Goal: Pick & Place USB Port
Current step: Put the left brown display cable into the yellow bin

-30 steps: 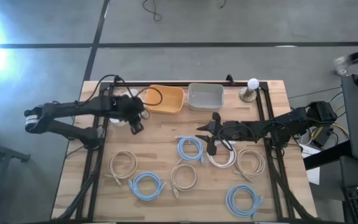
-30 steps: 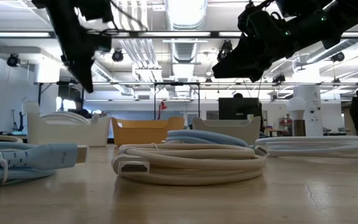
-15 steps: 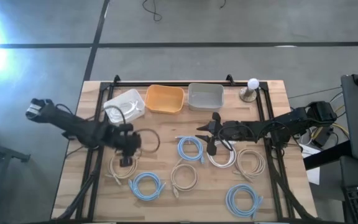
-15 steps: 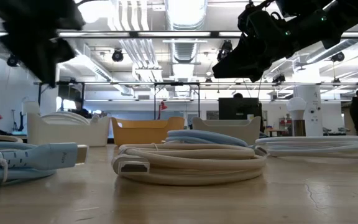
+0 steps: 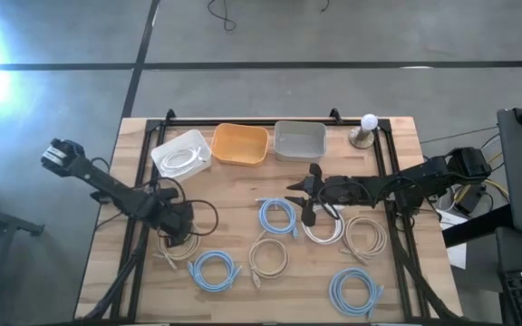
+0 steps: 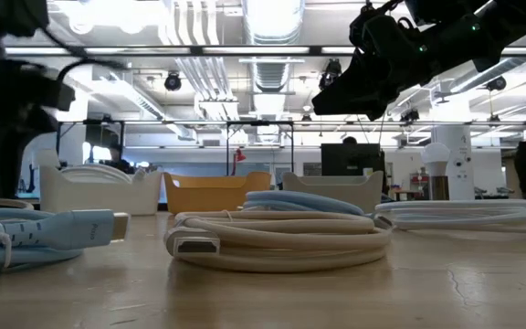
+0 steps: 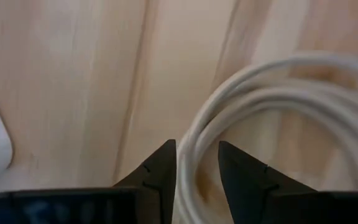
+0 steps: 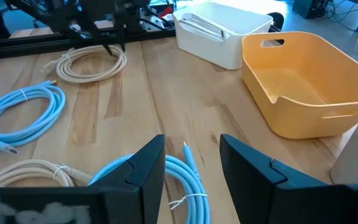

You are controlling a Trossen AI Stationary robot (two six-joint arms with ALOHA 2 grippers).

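Several coiled USB cables lie flat on the wooden table. My left gripper (image 5: pixel 178 232) is low over the beige coil (image 5: pixel 179 241) at the table's near left. In the left wrist view its open fingers stand on either side of one strand of that coil (image 7: pixel 197 163); no touch shows. From the right wrist view the left gripper (image 8: pixel 114 42) hangs over the same coil (image 8: pixel 92 62). My right gripper (image 5: pixel 308 196) is open and hovers above the blue coil (image 5: pixel 277 216) and the white coil (image 5: pixel 323 227). A white cable lies in the white bin (image 5: pixel 181 153).
The orange bin (image 5: pixel 240 144) and the grey bin (image 5: pixel 299 139) stand in a row with the white bin along the far edge. More coils lie near: beige (image 5: pixel 268 257), blue (image 5: pixel 214 270), beige (image 5: pixel 365 237), blue (image 5: pixel 352 292). A white-topped stand (image 5: pixel 366 129) sits far right.
My left arm has swung from over the white bin at the far left toward the near edge and come down over the beige coil. The white bin with a white cable in it has come into view. My right arm has kept still.
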